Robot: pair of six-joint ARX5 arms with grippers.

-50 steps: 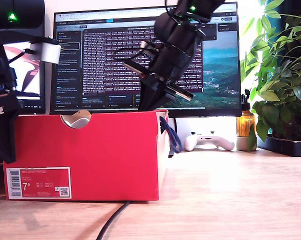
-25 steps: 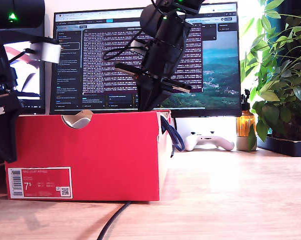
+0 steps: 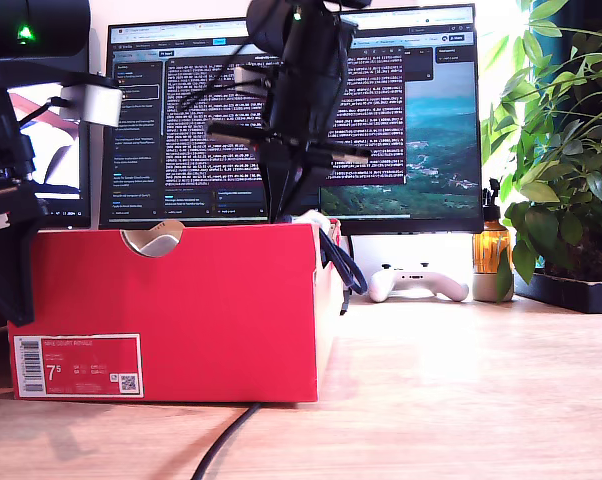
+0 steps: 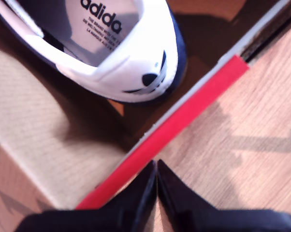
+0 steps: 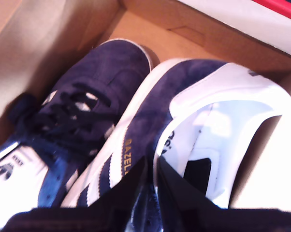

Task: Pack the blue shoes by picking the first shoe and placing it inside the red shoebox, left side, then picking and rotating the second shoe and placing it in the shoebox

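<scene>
While a monitor [image 3: 291, 120] glows behind, both blue shoes [image 5: 111, 140] fill the red shoebox [image 3: 181, 310].

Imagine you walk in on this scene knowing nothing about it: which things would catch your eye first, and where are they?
The red shoebox dominates the exterior view's left, standing on the wooden desk before a lit monitor. Inside it, the second wrist view shows two blue shoes lying side by side, heel to toe. A black arm hangs above the box.
</scene>
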